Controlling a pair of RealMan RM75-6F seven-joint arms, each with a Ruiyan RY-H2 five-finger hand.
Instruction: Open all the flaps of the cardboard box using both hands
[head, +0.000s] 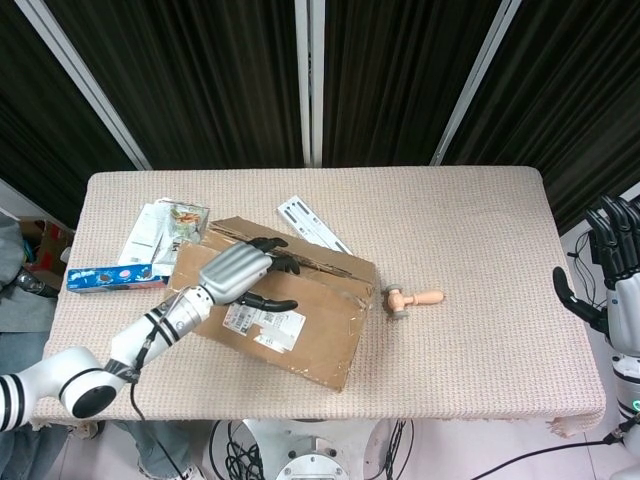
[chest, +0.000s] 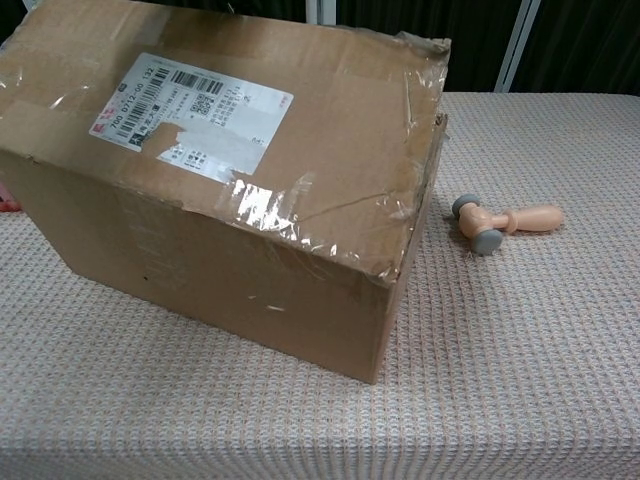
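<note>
The left hand (head: 238, 272) grips the far edge of the top flap (chest: 250, 130) of the box (head: 275, 305) at table (head: 480, 230) center-left, while the right hand (head: 610, 270), at three o'clock off the table, has its fingers spread and holds nothing.

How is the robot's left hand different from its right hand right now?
The left hand is over the cardboard box, fingers hooked on the far edge of its top flap; the right hand is off beside the table, touching nothing. The left hand reaches forward and lies low, while the right hand stands upright with fingers spread. The left hand shows a silver back; the right looks mostly black. Both have dark fingers.
</note>
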